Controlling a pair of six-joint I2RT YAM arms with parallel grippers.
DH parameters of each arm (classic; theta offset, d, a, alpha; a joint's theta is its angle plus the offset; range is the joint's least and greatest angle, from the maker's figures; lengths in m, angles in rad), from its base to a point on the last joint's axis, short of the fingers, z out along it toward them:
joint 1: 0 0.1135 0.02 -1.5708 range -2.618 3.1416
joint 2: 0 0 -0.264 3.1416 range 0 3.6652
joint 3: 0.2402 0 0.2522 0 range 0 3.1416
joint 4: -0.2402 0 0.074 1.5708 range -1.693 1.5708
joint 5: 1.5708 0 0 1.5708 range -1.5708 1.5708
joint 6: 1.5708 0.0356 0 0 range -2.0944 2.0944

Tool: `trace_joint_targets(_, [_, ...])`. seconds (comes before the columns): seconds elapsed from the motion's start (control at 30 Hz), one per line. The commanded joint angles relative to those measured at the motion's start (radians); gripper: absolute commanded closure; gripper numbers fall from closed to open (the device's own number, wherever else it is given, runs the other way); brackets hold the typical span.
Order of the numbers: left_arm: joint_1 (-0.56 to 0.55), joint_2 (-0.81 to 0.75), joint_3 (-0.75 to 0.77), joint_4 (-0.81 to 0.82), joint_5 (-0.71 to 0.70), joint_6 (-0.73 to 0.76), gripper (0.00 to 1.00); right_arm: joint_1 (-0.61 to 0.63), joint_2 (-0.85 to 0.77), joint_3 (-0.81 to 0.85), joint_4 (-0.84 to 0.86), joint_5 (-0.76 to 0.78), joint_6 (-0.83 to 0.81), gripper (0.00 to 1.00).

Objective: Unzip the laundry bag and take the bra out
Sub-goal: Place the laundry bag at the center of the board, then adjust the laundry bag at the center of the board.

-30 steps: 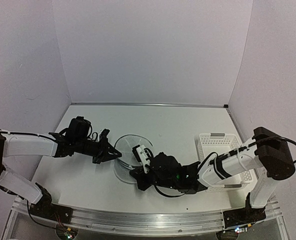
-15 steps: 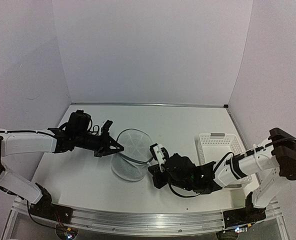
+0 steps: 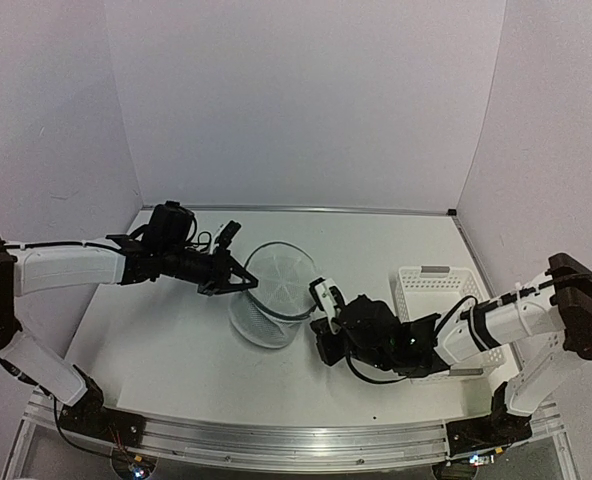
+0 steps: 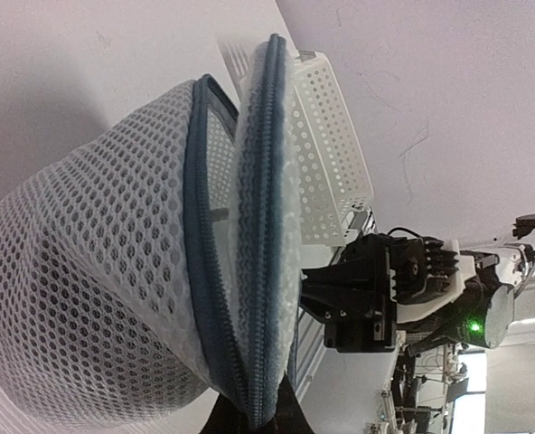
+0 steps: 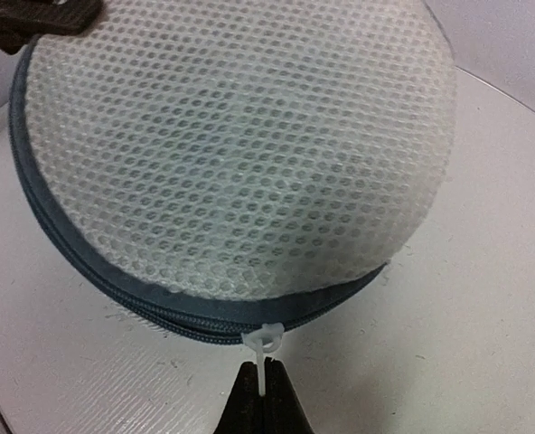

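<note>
The laundry bag [image 3: 272, 300] is a white mesh cylinder with a grey-blue zipper, lying mid-table with its round lid tilted up. My left gripper [image 3: 242, 284] is shut on the bag's zippered rim at its left edge; in the left wrist view the jaws [image 4: 260, 418] pinch the zipper seam of the mesh bag [image 4: 96, 271]. My right gripper [image 3: 319, 318] is at the bag's right side, shut on the white zipper pull [image 5: 266, 344]; its tips [image 5: 265, 387] clamp the pull's tab below the bag [image 5: 240, 154]. The bra does not show in any view.
A white perforated plastic basket [image 3: 438, 285] stands at the right, just behind my right arm; it also shows in the left wrist view [image 4: 326, 154]. Walls close the table at the back and both sides.
My left gripper moved up and to the right with the bag's rim, tilting the lid up. My right gripper moved right with the zipper pull. The bag shifted right.
</note>
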Motion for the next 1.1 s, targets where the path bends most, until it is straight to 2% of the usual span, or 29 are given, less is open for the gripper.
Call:
trace_joint_targets(0.0, [0.016,0.056,0.117,-0.043,0.003,0.099,1.00,0.040,-0.012,0.017,0.029,-0.026,0.003,1.00])
trace_joint_targets(0.07, [0.024,0.083,0.149,-0.084,-0.027,0.116,1.00,0.053,0.002,0.029,0.034,-0.031,0.023,1.00])
trace_joint_targets(0.13, [0.035,0.106,0.178,-0.132,-0.070,0.127,0.95,0.061,0.022,0.046,0.040,-0.046,0.043,1.00])
trace_joint_targets(0.23, [0.060,0.135,0.206,-0.196,-0.123,0.131,0.80,0.067,0.067,0.092,0.051,-0.071,0.068,1.00])
trace_joint_targets(0.37, [0.085,0.117,0.215,-0.242,-0.190,0.131,0.50,0.067,0.128,0.166,0.051,-0.097,0.096,1.00])
trace_joint_targets(0.43, [0.087,0.090,0.212,-0.264,-0.234,0.131,0.44,0.067,0.160,0.204,0.052,-0.111,0.104,1.00])
trace_joint_targets(0.6, [0.089,0.006,0.178,-0.305,-0.289,0.105,0.35,0.067,0.222,0.289,0.048,-0.147,0.110,1.00])
trace_joint_targets(0.73, [0.088,-0.083,0.115,-0.304,-0.289,0.054,0.31,0.067,0.260,0.341,0.034,-0.169,0.101,1.00])
trace_joint_targets(1.07, [0.069,-0.187,-0.078,-0.144,-0.128,-0.104,0.28,0.067,0.297,0.409,0.019,-0.212,0.076,1.00])
